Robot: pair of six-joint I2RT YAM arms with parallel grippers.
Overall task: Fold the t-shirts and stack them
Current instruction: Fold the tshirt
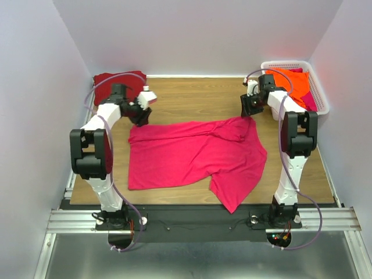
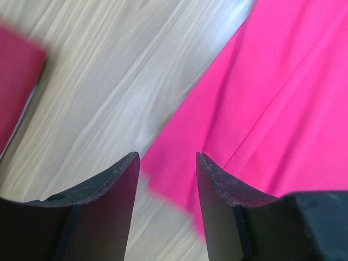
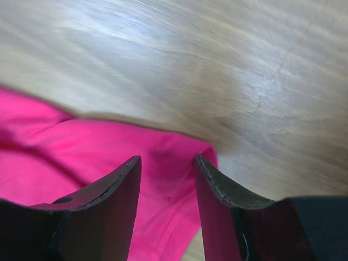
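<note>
On the counter (image 1: 192, 99) before me the bright pink-red t-shirt (image 1: 192, 154) lies spread but rumpled, a folded maroon t-shirt (image 1: 119, 80) sits at the far left corner and orange t-shirts (image 1: 289, 81) wait in the white basket (image 1: 285, 62) at far right. My left pincer (image 2: 166, 157) and right pincer (image 3: 166, 159) each hover, fingers apart and empty, over a far corner of the pink cloth. I judge its fold is just starting: next both must drop and pinch those corners

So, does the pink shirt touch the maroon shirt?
Apart. The left wrist view shows bare table between the pink shirt and the maroon shirt.
</note>
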